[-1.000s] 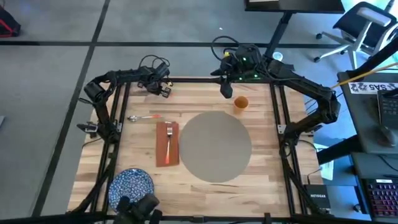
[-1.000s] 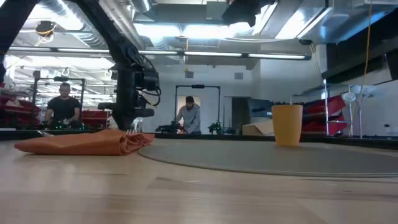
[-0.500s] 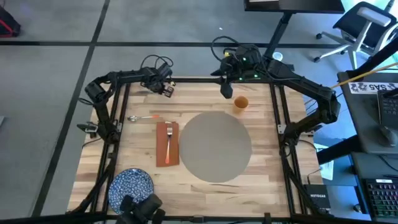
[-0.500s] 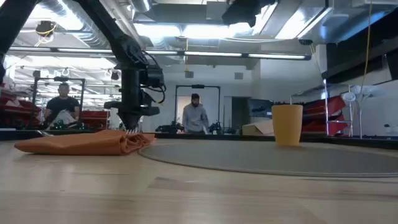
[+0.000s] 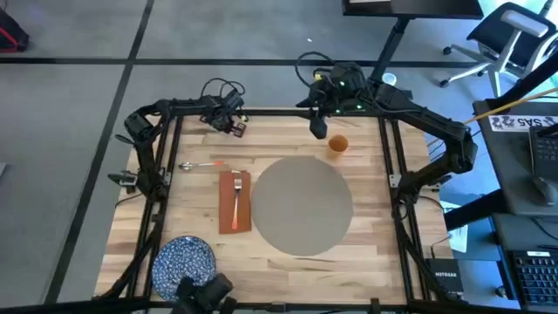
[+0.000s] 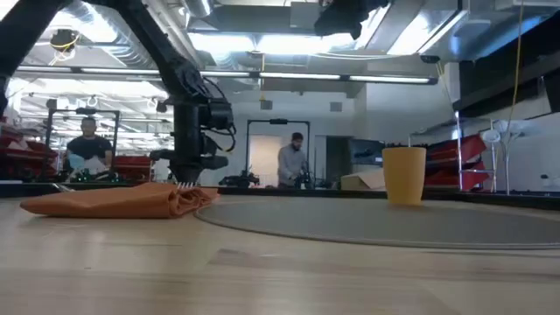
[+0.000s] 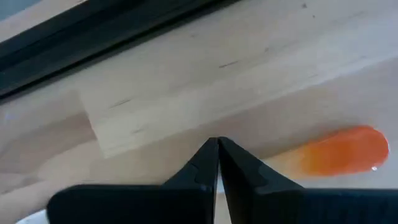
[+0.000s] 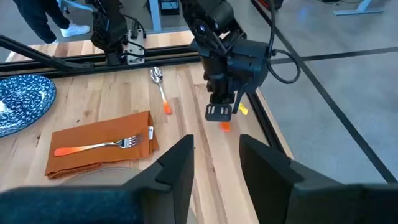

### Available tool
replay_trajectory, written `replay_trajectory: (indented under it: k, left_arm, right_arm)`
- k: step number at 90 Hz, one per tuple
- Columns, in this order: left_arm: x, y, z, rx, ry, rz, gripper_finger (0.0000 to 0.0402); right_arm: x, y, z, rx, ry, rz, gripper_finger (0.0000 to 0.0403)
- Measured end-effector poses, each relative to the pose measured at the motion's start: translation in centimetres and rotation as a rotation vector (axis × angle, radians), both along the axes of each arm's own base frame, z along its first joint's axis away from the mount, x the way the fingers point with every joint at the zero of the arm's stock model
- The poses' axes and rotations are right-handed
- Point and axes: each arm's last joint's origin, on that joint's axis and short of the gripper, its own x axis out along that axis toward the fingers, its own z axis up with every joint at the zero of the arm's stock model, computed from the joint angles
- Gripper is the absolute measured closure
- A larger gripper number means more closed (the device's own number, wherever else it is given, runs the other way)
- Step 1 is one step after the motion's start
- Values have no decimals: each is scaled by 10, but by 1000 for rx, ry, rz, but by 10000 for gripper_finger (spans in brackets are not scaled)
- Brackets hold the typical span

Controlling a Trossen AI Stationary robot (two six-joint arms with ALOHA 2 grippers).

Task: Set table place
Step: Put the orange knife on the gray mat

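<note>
The round grey-beige place mat (image 5: 301,205) lies flat in the middle of the wooden table (image 5: 366,253). Left of it a rust-red napkin (image 5: 234,202) carries a fork (image 8: 99,147) with an orange handle. My left gripper (image 5: 234,127) hovers shut by the far edge, above bare wood beside an orange utensil handle (image 7: 341,152) that lies on the table. My right gripper (image 8: 214,163) hangs open near the far edge, over the table close to an orange cup (image 5: 337,145), with nothing between its fingers.
A spoon (image 5: 200,164) lies left of the napkin's far end. A blue speckled plate (image 5: 183,262) sits at the near left corner. Black frame rails (image 5: 279,112) edge the table. People move about in the room behind the table (image 6: 293,166).
My left gripper has drifted a little toward the table's right edge, along the far rail, staying shut. The things on the table have kept their places.
</note>
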Motion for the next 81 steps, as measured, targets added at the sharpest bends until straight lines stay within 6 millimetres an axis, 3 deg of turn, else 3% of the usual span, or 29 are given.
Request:
replay_trajectory:
  k: [41,60,81]
  left_arm:
    - [46,-10,29,46,-124,-105,401]
    - [29,-8,37,35,102,-84,401]
    - [9,2,37,11,205,-28,401]
  right_arm:
    - [0,0,0,-8,-2,4,288]
    - [0,0,0,-5,5,3,288]
    - [-1,1,-2,4,22,3,288]
